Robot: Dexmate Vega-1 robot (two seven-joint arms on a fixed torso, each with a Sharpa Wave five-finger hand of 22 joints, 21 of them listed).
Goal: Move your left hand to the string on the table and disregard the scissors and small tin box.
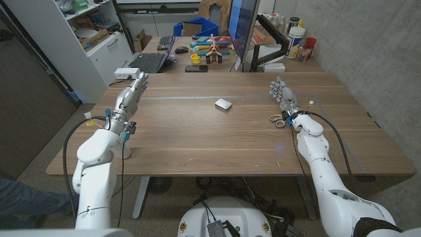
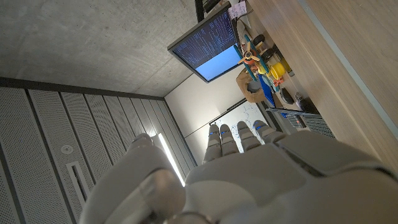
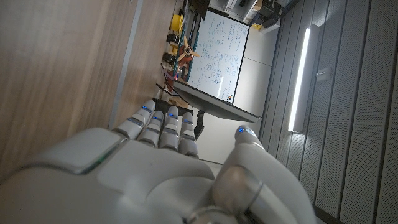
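Not started: left hand (image 1: 131, 93) open, empty, at table's (image 1: 197, 141) left side. String possibly by scissors (image 1: 279, 120); next, reach across past tin box (image 1: 223, 104).

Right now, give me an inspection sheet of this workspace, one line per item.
Surface: wooden table, bare in front.
Job's things: small tin box mid-table; scissors beside the right hand; string cannot be made out.
Clutter: keyboard, phone, toys at the far edge.
Hands: left hand and right hand open, holding nothing.
Cables: along both forearms.
Surroundings: monitor, shelves, concrete wall.
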